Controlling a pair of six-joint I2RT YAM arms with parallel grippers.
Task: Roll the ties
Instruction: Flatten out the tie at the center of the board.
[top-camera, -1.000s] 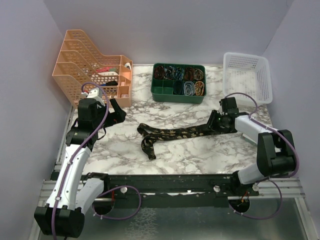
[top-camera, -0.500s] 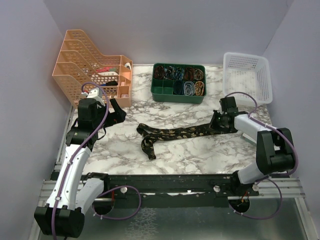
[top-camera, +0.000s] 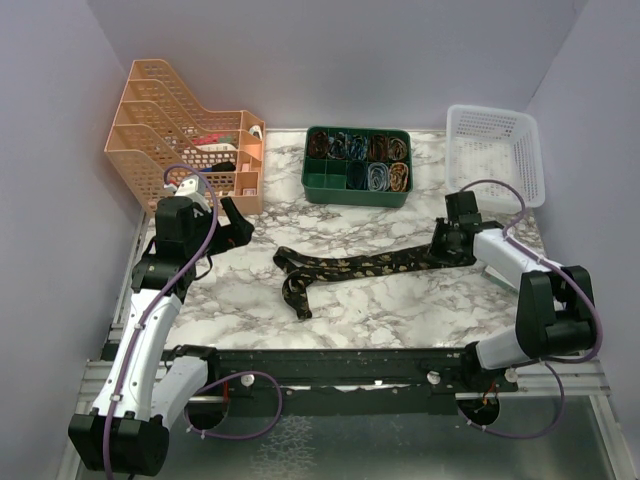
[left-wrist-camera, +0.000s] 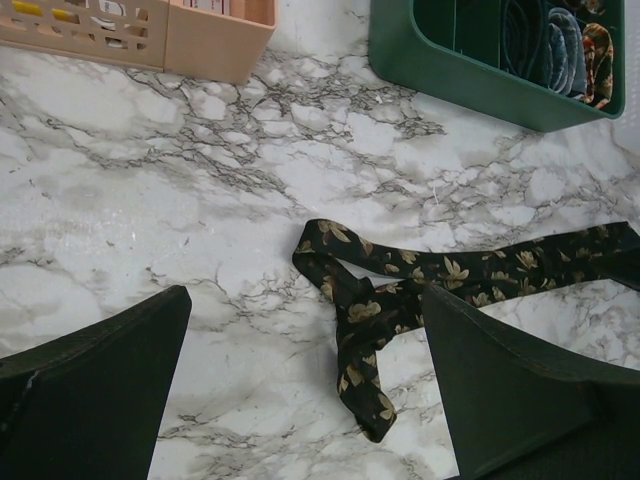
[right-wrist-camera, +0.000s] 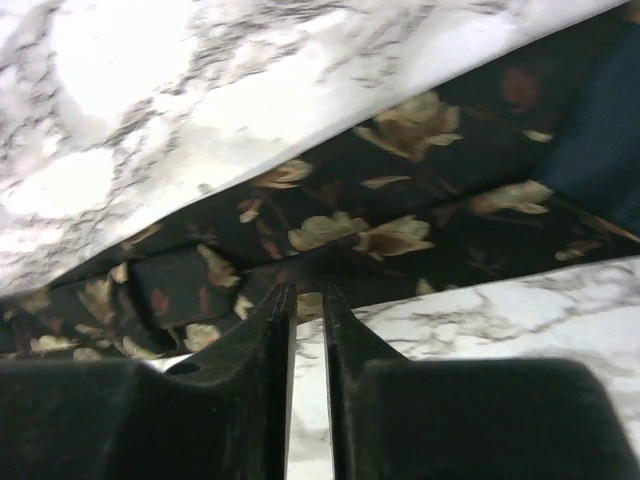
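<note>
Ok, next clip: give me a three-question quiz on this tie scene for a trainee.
1. True or false: the left gripper is shut on the tie.
2. Which container stands in the far right corner of the table? A green tray, B white basket, C orange rack.
3. Which gripper is just above the tie, and where?
Key: 1 false, it hangs open, apart from the tie. 2 B. 3 The right gripper, slightly open over the tie's right end in the top view.
</note>
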